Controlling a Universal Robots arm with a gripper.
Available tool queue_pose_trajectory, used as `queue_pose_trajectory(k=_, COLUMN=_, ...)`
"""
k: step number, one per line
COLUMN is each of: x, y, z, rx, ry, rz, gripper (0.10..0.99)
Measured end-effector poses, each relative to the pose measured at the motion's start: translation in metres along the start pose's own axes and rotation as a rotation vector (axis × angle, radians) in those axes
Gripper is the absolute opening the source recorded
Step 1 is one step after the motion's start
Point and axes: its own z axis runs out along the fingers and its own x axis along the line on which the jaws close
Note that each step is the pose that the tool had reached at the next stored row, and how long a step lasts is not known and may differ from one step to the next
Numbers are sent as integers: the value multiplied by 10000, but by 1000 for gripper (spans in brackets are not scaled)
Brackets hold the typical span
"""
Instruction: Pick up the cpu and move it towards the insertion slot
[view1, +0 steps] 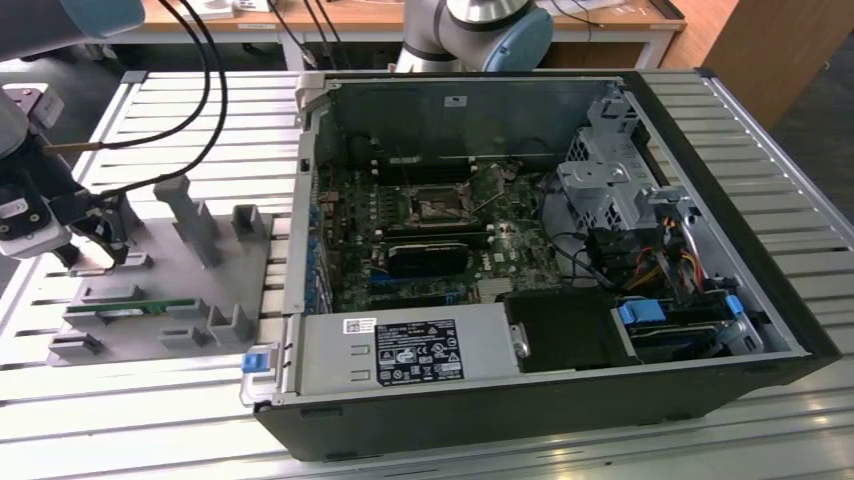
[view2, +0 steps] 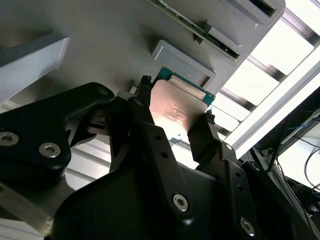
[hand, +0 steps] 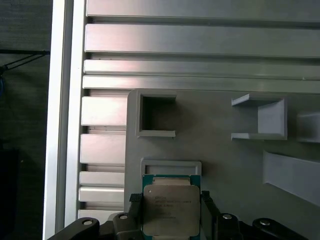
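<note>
In the exterior view, a thin green memory stick (view1: 127, 308) lies in the near part of the grey tray (view1: 200, 300) at the exterior view's left. Just beyond it the gripper (view2: 176, 101) hangs low over the tray. Both wrist views show its black fingers (view2: 150, 130) pressed against two opposite edges of the cpu (hand: 171, 210), so it looks clamped on the chip. The cpu sits just beside a raised rectangular frame (hand: 171, 166) of the tray; whether it is lifted clear I cannot tell. The chip is likely light, stiff and thin, with a smooth metal top that gives little purchase and an underside that is probably delicate. The bare side edges, where the fingers are, seem the right place to hold it, squeezed gently and kept level. At the exterior view's right, the open computer case (view1: 534, 410) holds the insertion slot (view1: 437, 207), well apart from the gripper.
</note>
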Motion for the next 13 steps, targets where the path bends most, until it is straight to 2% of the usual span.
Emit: queue_pose_trajectory(k=13, x=0, y=2, z=-33, rx=-1, ry=-1, rz=0, gripper=541)
